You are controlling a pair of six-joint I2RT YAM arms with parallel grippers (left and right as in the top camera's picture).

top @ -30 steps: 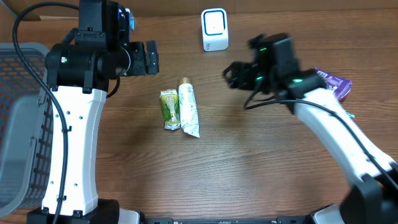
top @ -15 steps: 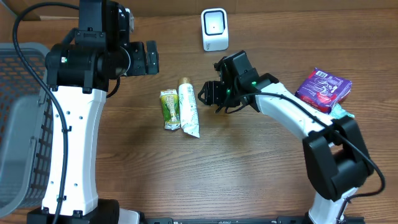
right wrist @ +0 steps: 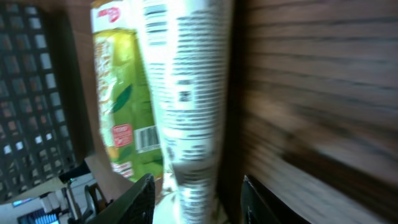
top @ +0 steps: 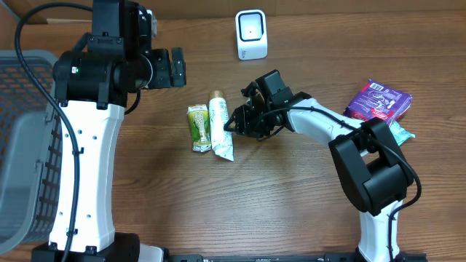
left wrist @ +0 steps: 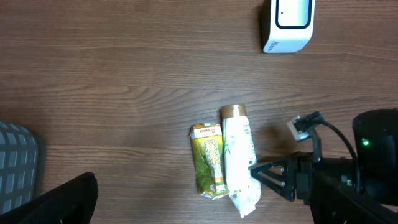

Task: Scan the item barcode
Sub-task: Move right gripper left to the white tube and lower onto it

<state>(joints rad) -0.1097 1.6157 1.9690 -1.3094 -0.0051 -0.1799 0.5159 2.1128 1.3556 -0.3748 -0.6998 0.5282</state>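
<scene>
Two jaws, right gripper (right wrist: 196, 186): spread, one finger on each side of the white tube's (right wrist: 186, 124) crimped tail. A sliver of gap shows on both sides, so I judge no pinch yet.
Right approach: low over the table (top: 291, 196), reaching in from the right, tips at the tube's lower half.
White tube (the task's item, by my reading): flat on the table, cap toward the far edge. Its long side is just beside the green packet (top: 199, 128), perhaps touching.
Barcode: one is plain on the green packet in my wrist view. The tube shows dense print, and I cannot tell which patch is its code.
Left gripper (top: 177, 68): fingers wide apart, holding nothing, hovering up and left of the tube.
Scanner (top: 251, 34): white, at the far edge, well apart from the tube.
Others: purple packet (top: 378, 100) at the far right, basket (top: 22, 145) at the far left.
Step (judged): closing on the tube before carrying it to the scanner.
Risk 1: the tail is thin and flat, so a grip there may let the tube swing or slip out.
Risk 2: the packet lies so near that my packet-side finger may snag or drag it.
Risk 3: my fingers may cover the code, or it may end up facing away from the scanner.
</scene>
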